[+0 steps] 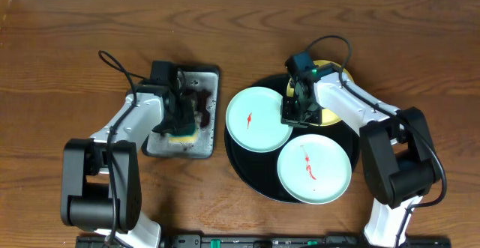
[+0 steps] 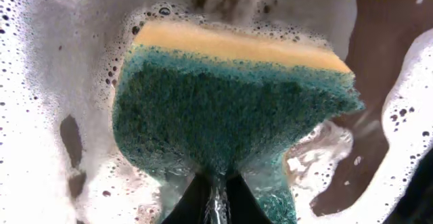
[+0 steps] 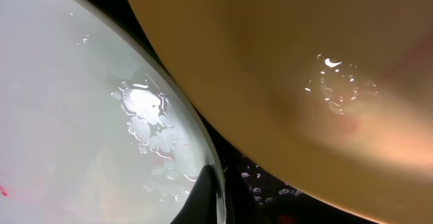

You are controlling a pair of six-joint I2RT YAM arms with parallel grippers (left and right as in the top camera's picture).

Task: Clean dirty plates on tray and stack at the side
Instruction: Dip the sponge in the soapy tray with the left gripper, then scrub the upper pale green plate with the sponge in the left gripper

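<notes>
On the black tray [image 1: 247, 169] lie two light blue plates, one at the left [image 1: 255, 119] and one at the front [image 1: 315, 169], each with a red smear. A pale yellow plate [image 1: 331, 68] lies at the back, mostly under my right arm. My right gripper [image 1: 296, 112] is shut on the right rim of the left blue plate. The right wrist view shows that plate [image 3: 81, 116], wet, with my finger [image 3: 213, 197] on its rim, and the yellow plate [image 3: 284, 68] beside it. My left gripper [image 1: 182, 121] is shut on a green and yellow sponge [image 2: 230, 109].
The sponge sits in soapy foam inside a grey rectangular metal tray [image 1: 206, 139] to the left of the black tray. Foam [image 2: 40, 116] surrounds the sponge in the left wrist view. Brown wooden table [image 1: 60, 68] lies all around.
</notes>
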